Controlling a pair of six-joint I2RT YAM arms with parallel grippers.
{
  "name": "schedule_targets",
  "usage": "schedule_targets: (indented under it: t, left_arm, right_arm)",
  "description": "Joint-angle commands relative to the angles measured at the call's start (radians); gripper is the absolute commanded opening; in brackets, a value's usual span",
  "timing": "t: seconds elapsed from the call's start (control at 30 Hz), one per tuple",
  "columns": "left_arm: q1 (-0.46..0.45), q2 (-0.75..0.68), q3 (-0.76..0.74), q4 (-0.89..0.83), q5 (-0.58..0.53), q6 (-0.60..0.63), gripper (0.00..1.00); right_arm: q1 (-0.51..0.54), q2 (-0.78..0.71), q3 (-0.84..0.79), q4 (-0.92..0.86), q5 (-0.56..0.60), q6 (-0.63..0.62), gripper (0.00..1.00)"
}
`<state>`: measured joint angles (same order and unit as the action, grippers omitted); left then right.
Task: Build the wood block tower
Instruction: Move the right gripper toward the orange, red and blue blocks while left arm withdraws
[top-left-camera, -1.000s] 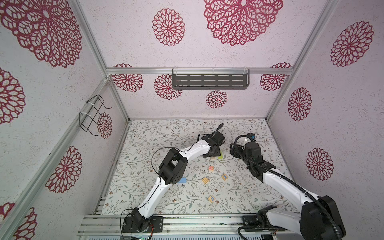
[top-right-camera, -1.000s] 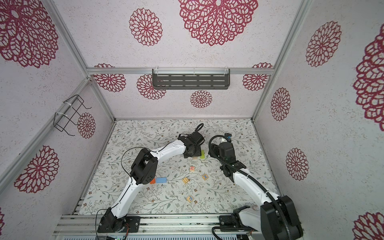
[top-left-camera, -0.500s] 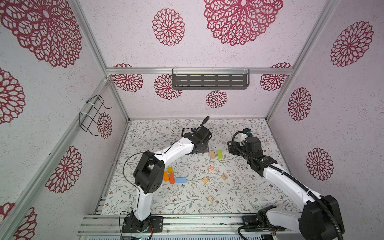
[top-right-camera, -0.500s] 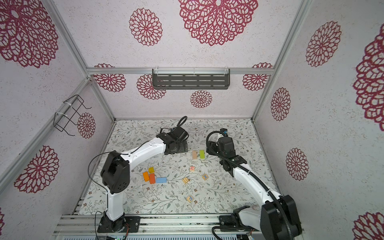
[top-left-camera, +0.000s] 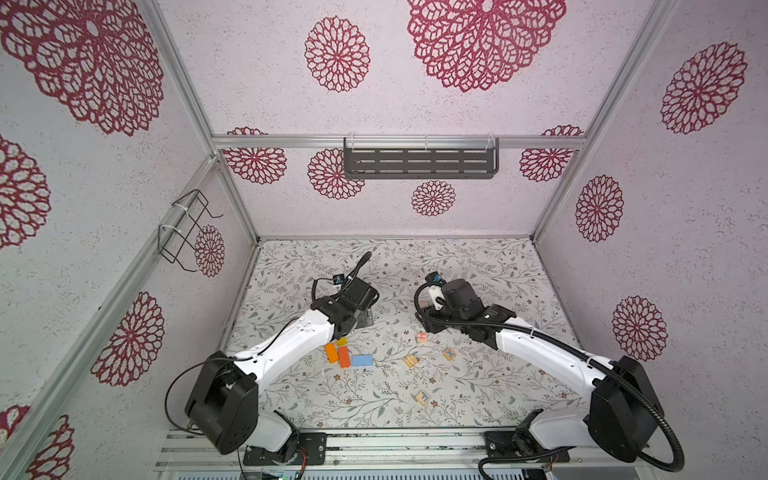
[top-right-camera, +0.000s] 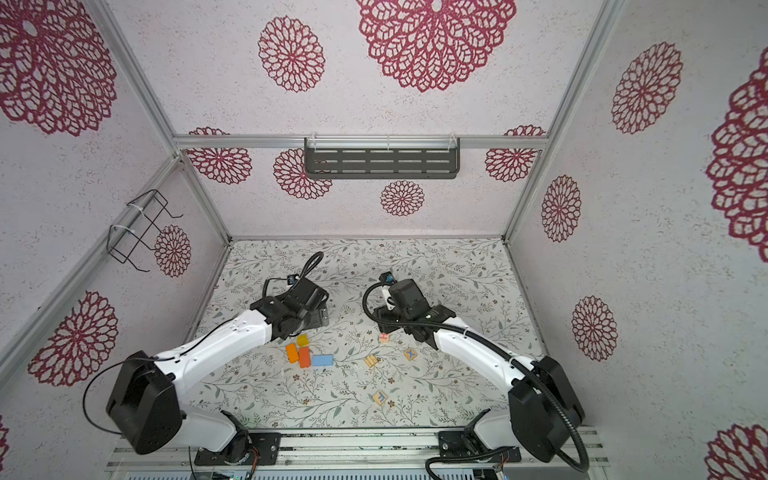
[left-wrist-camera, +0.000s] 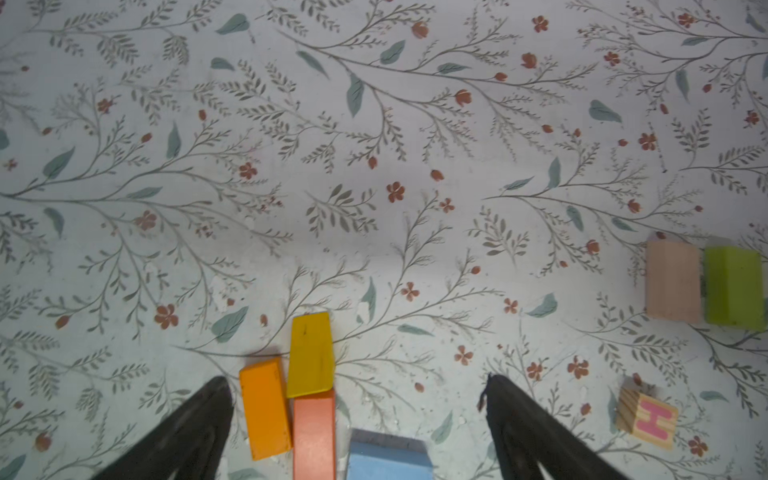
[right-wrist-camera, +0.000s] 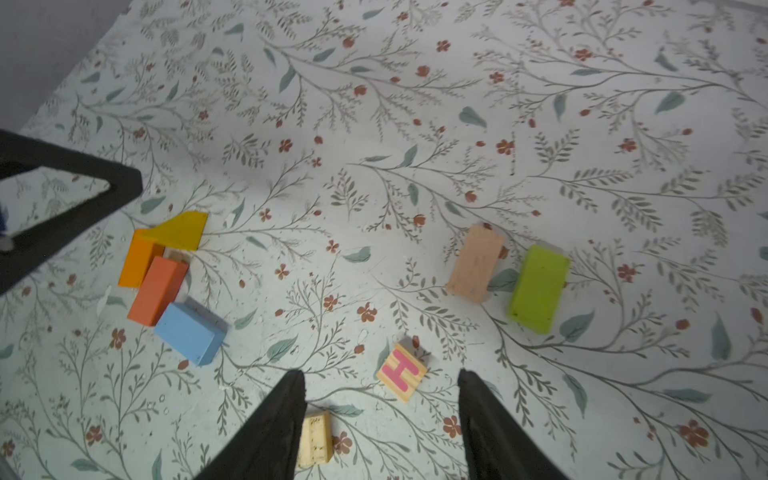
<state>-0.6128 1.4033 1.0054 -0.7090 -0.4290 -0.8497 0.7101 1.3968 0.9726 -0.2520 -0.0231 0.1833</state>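
The left gripper (left-wrist-camera: 357, 382) has been drawn away from the tan bar (left-wrist-camera: 673, 280) and lime bar (left-wrist-camera: 733, 286); these are left lying side by side near the H cube (left-wrist-camera: 646, 417), judged to be the tower's base; its jaws have been spread wide, empty, over the orange bars (left-wrist-camera: 266, 409), yellow block (left-wrist-camera: 311, 353) and blue block (left-wrist-camera: 388, 461), well apart from the H cube; the right gripper (right-wrist-camera: 380, 374) is hung above the H cube, jaws apart, nothing held.

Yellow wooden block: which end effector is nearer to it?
Left. The left end effector hangs open right beside the yellow wooden block; the right end effector is farther, by the pink-H wooden cube.
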Motion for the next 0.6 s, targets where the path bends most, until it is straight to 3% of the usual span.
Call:
schedule_targets:
  t: [0.0, 0.3, 0.57]
  left_arm:
    - [0.036, -0.108, -0.092, 0.082, 0.007, -0.043, 0.97]
    - [0.148, -0.354, -0.296, 0.151, 0.03, -0.038, 0.97]
    - [0.224, -0.539, -0.447, 0.222, 0.044, -0.033, 0.97]
  right_arm:
    - [0.051, 0.043, 0.053, -0.047, -0.03, -0.102, 0.61]
    - [0.205, 0.259, 0.195, -0.129, -0.043, -0.221, 0.63]
    - [0.275, 0.446, 0.354, -0.242, -0.138, -0.354, 0.65]
